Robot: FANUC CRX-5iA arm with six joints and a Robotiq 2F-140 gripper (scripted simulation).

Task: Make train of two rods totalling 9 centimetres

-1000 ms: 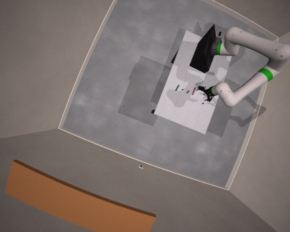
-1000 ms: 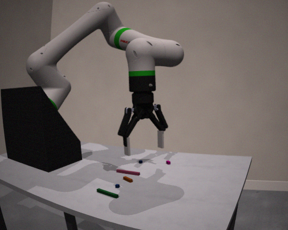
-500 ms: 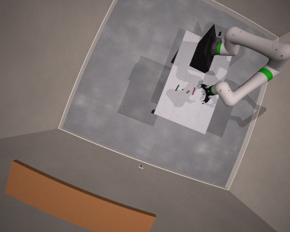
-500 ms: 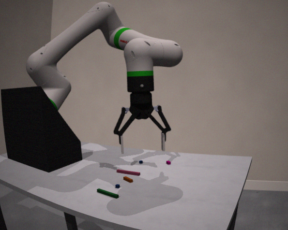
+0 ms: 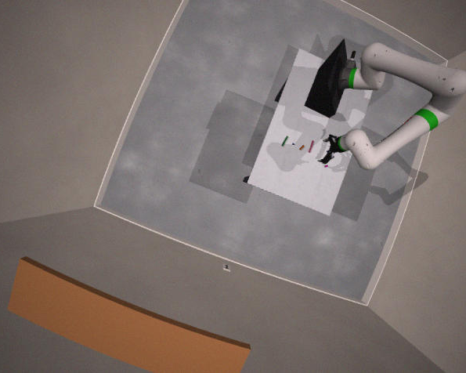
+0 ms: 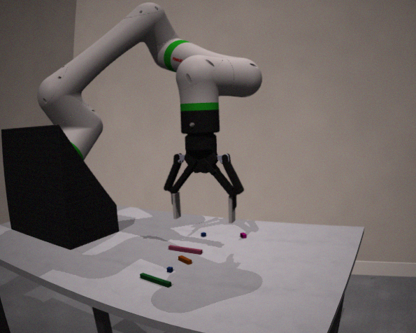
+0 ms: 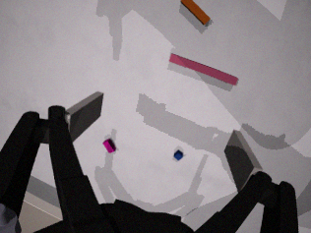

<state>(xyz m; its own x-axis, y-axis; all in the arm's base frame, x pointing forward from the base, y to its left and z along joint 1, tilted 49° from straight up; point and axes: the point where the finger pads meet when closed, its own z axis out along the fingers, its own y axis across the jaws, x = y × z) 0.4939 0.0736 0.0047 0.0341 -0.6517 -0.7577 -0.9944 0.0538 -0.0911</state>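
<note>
On the white table [image 6: 307, 268] [image 5: 301, 188] lie a green rod [image 6: 155, 280] [image 5: 285, 140], a blue cube [image 6: 169, 268] [image 5: 293, 143], an orange rod [image 6: 184, 259] [image 5: 301, 147] [image 7: 195, 9] and a pink rod [image 6: 184, 249] [image 5: 311, 146] [image 7: 203, 69], roughly in a row and apart from each other. A second blue cube [image 6: 203, 234] [image 7: 178, 154] and a short magenta rod [image 6: 242, 235] [image 5: 326, 165] [image 7: 108, 146] lie farther back. My gripper [image 6: 203, 216] [image 7: 165, 122] [image 5: 328, 151] is open and empty. It hangs a little above the table over the second blue cube, with the magenta rod near one finger.
A large black slanted box [image 6: 50, 186] [image 5: 326, 86] stands on the table's left rear part, beside the arm's base. The table's front and right edges are well away from the rods.
</note>
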